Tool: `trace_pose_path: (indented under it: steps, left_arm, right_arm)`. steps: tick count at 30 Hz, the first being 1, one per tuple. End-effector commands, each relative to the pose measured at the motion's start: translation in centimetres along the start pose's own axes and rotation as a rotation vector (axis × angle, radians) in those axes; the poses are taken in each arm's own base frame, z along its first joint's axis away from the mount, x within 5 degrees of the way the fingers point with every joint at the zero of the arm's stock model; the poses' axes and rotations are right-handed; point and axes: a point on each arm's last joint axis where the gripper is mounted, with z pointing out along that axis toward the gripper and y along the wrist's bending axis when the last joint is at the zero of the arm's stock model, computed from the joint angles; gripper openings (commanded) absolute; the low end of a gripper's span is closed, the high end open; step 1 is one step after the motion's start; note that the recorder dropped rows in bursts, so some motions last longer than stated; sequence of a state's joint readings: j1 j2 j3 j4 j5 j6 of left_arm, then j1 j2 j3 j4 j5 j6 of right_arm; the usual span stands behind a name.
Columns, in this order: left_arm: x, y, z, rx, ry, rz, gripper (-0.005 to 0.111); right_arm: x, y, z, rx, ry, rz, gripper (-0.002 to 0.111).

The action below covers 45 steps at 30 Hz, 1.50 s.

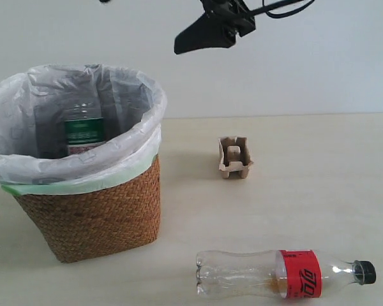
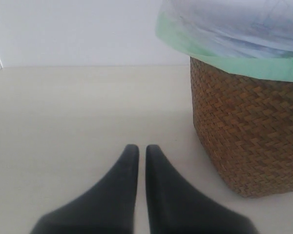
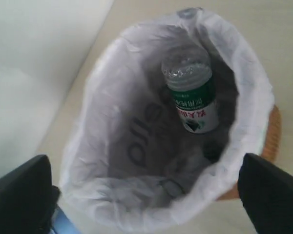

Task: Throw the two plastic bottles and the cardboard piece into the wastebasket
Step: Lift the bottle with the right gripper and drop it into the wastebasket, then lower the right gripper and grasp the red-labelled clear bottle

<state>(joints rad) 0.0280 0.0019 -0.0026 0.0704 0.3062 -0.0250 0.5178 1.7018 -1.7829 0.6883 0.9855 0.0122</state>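
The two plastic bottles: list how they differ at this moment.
Place: the green-label bottle is inside the wastebasket; the red-label bottle is out on the table.
Pose: the green-label bottle stands roughly on end; the red-label bottle lies on its side, black cap toward the right of the exterior view.
Label: green and white on the first, red on the second.
Both are clear plastic.

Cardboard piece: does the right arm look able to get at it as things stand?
Probably yes. The right gripper hangs open and empty over the wastebasket, and the cardboard piece stands alone on the table, nothing beside or above it.
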Motion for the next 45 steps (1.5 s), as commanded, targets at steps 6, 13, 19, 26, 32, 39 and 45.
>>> trace_pose_path:
  steps: [6,13,19,26,32,39,45]
  left_arm:
    - [0.1,-0.1,0.0,0.008,0.000,-0.005,0.005]
    - [0.1,-0.1,0.0,0.008,0.000,-0.005,0.005]
    - [0.1,-0.1,0.0,0.008,0.000,-0.005,0.005]
    - [0.1,-0.1,0.0,0.008,0.000,-0.005,0.005]
    - [0.1,-0.1,0.0,0.008,0.000,-0.005,0.005]
    - [0.1,-0.1,0.0,0.008,0.000,-0.005,0.005]
    - [0.1,-0.1,0.0,0.008,0.000,-0.005,0.005]
  right_arm:
    - [1.6,-3.6,-1.2,0.408,0.216,-0.182,0.093]
    - [3.7,-3.4,-0.8,0.390,0.334,-0.460,0.093]
    - [7.5,-6.4,1.4,0.552,0.541,-0.554,0.093]
    - [10.8,-8.6,2.6,0.559,0.688,-0.532,0.093]
    - [15.0,-9.0,4.1,0.552,0.867,-0.649,0.093]
    - [19.1,-9.2,5.9,0.574,0.968,-0.877,0.093]
    - [19.3,-9.7,7.1,0.597,0.844,-0.990,0.093]
